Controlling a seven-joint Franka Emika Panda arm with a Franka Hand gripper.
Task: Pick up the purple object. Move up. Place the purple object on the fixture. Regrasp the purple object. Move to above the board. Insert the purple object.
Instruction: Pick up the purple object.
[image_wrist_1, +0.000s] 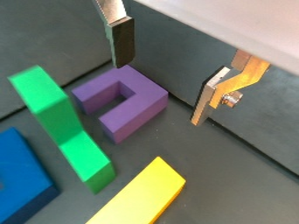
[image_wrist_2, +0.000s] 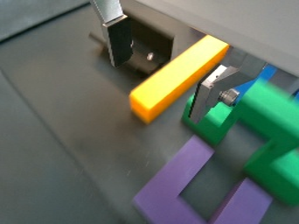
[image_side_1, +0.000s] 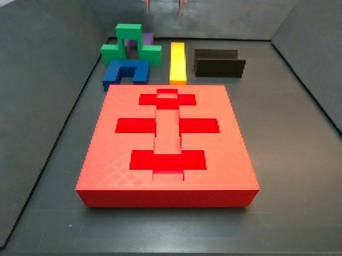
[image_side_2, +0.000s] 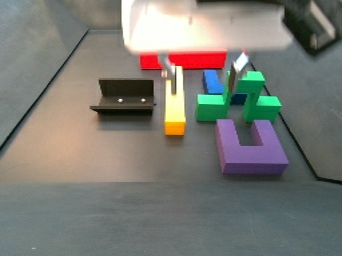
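Observation:
The purple object is a dark purple U-shaped block lying flat on the dark floor, beside the green block. It also shows in a side view and in a wrist view. My gripper is open and empty and hangs above the pieces. One finger hangs well above the green block, without touching it. In a side view the gripper hovers over the yellow bar and the green block. The fixture stands left of the yellow bar. The red board lies apart from the pieces.
A yellow bar lies between the fixture and the green block. A blue U-shaped block sits by the board's end. Grey walls enclose the floor.

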